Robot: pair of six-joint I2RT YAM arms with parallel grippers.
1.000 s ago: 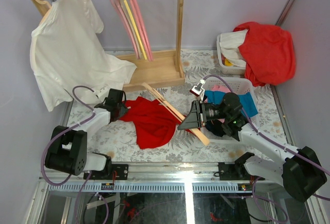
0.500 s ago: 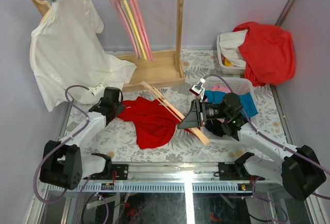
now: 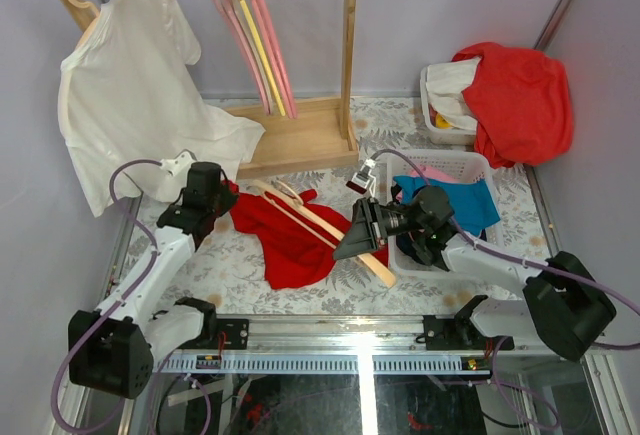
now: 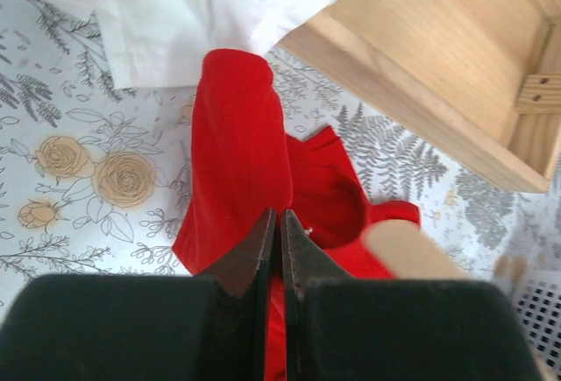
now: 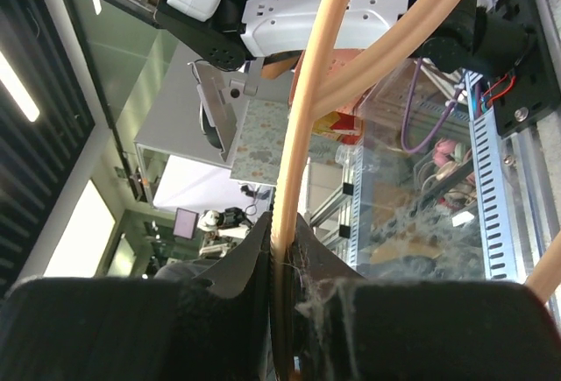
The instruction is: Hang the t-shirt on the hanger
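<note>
The red t-shirt [image 3: 292, 240] lies crumpled on the floral table, between the arms. My left gripper [image 3: 222, 205] is shut on its left edge; the left wrist view shows the jaws [image 4: 279, 216] closed on red cloth [image 4: 232, 153]. The pale wooden hanger [image 3: 322, 223] lies slantwise over the shirt, its hook toward the rack. My right gripper [image 3: 350, 245] is shut on the hanger's lower arm; in the right wrist view [image 5: 285, 223] the beige hanger arm [image 5: 316, 66] runs up out of the closed jaws. A blurred beige hanger end [image 4: 412, 250] shows in the left wrist view.
A wooden rack [image 3: 300, 135] at the back holds a white t-shirt [image 3: 130, 95] and pink and yellow hangers [image 3: 255, 35]. A white basket [image 3: 470, 167] with blue cloth stands right of my right gripper. A tub with a red-orange garment [image 3: 515, 95] stands at back right.
My left gripper has shut on the shirt's edge and moved up. My right gripper has moved left with the hanger, which now lies further over the shirt.
</note>
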